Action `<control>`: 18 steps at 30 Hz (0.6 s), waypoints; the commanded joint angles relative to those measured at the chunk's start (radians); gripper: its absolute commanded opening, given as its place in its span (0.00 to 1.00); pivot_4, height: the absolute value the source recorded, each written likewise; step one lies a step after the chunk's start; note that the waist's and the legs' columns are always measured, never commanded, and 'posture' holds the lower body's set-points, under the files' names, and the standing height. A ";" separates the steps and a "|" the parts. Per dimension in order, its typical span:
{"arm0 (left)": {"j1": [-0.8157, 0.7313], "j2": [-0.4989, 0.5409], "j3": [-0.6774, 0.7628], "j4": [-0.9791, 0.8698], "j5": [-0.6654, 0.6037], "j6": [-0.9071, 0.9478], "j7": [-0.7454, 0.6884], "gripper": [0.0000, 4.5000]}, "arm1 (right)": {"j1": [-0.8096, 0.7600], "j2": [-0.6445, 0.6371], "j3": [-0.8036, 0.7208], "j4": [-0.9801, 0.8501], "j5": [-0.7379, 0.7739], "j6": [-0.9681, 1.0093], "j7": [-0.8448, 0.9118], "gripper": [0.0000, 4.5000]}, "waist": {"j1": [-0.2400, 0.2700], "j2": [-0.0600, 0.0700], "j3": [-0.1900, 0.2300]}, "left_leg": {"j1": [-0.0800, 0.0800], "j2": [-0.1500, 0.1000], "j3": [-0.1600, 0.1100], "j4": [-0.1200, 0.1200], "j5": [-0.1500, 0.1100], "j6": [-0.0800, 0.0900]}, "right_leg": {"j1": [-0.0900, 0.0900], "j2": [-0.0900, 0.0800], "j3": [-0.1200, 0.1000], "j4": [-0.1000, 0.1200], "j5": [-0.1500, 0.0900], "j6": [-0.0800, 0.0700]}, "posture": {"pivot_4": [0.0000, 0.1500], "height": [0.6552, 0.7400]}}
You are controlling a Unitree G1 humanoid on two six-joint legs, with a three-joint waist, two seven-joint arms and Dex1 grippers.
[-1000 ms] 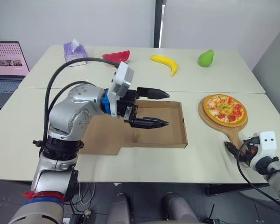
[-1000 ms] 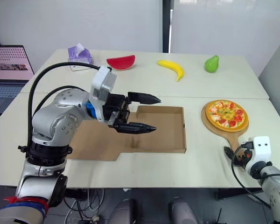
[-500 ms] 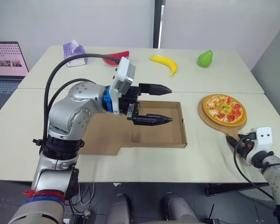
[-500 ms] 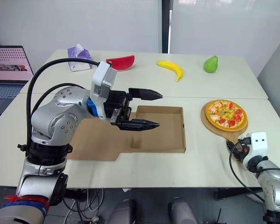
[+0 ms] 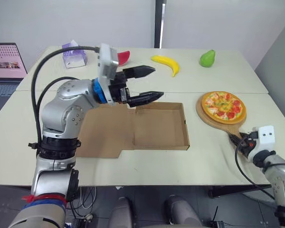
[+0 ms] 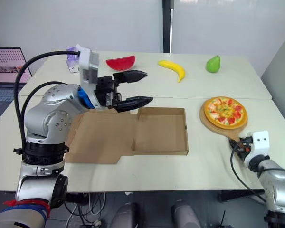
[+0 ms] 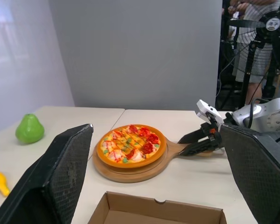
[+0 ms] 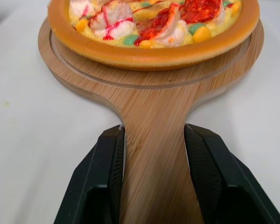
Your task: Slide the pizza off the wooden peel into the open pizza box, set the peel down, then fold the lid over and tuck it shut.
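The pizza (image 5: 223,104) lies on the round wooden peel (image 5: 215,122) at the right of the table. The peel's handle (image 8: 156,186) points toward me. My right gripper (image 5: 238,141) is shut on that handle, with a black finger (image 8: 109,158) pressed against each side. The open cardboard pizza box (image 5: 156,129) sits mid-table, its lid (image 5: 104,135) flat to the left. My left gripper (image 5: 157,82) hovers open above the box's far left corner. It points right toward the pizza (image 7: 130,144) and holds nothing.
Along the far side of the table lie a banana (image 5: 168,65), a green pear (image 5: 207,58), a red watermelon slice (image 5: 123,56) and a purple tissue box (image 5: 73,54). A laptop (image 5: 4,66) stands at the far left. A person and a fan (image 7: 266,42) are beyond the table's right side.
My right gripper has closed on the peel handle. My left gripper has risen and swung back from over the box tray to above its far left corner.
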 commanded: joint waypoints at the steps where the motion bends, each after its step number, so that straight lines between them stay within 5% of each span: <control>1: -0.001 0.090 0.045 -0.034 -0.062 0.110 -0.032 1.00 | -0.149 -0.077 0.013 -0.068 0.035 -0.039 0.100 0.38 | -0.001 0.002 0.001 | 0.000 0.000 0.000 0.000 0.000 0.000 | -0.001 0.000 0.000 0.000 0.000 0.000 | 1.00 1.00; 9: 0.034 0.210 0.126 -0.092 -0.152 0.225 -0.038 1.00 | -0.361 -0.069 0.154 0.061 0.016 -0.146 0.310 0.38 | 0.014 -0.002 0.003 | -0.002 0.000 -0.001 -0.002 0.000 0.000 | -0.001 0.000 -0.003 -0.002 0.001 -0.004 | 1.00 1.00; 18: 0.080 0.335 0.176 -0.113 -0.176 0.266 -0.067 1.00 | -0.393 -0.035 0.199 0.195 -0.061 -0.440 0.387 0.38 | 0.031 -0.003 0.004 | -0.003 0.000 0.000 -0.001 0.000 0.000 | -0.002 -0.001 -0.004 -0.002 0.001 -0.004 | 1.00 1.00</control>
